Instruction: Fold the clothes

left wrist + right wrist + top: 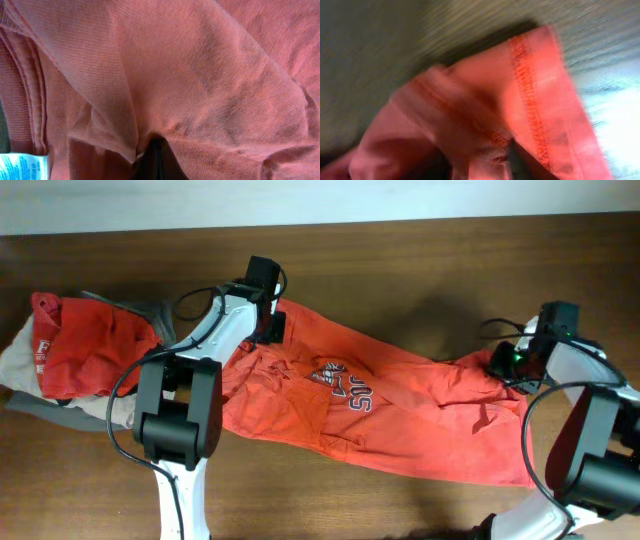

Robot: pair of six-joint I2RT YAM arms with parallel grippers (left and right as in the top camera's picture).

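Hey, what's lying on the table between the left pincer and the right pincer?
The orange-red T-shirt spans that whole stretch, its print face up nearer the left pincer than the right pincer; the overhead view shows it.

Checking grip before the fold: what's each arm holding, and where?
Left jaws: shut on a shirt fold near the label. Right jaws: at a stitched hem; blur hides any grip.

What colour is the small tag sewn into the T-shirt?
The tag is white with blue print; best seen in the left wrist view.
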